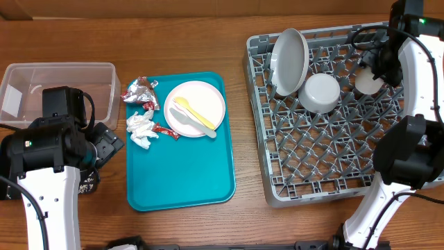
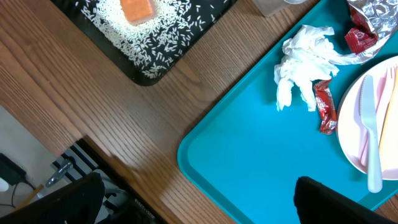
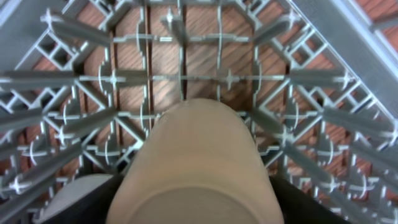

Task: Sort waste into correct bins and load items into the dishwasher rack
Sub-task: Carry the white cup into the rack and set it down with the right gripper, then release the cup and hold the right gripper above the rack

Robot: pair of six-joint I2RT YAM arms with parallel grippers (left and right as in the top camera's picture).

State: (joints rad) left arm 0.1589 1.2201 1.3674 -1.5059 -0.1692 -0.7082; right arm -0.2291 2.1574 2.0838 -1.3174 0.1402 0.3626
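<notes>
The right pincer (image 1: 374, 69) is hanging over the far right corner of the dishwasher rack (image 1: 326, 163), its fingers lying either side of the white cup (image 3: 199, 168). Whether they are gripping the cup or standing just clear of it cannot be told. The cup appears to be sitting on the rack's grid floor, its long axis running in line with the fingers, so a straight pull back along that line looks like the clean way off. The left pincer (image 2: 199, 186) is gaping wide with nothing in it, hovering at the edge of the teal tray (image 2: 249, 162). The crumpled napkin (image 2: 305, 62) and red packet (image 2: 324, 106) are lying ahead of it and to its right, far nearer this arm than the other.
</notes>
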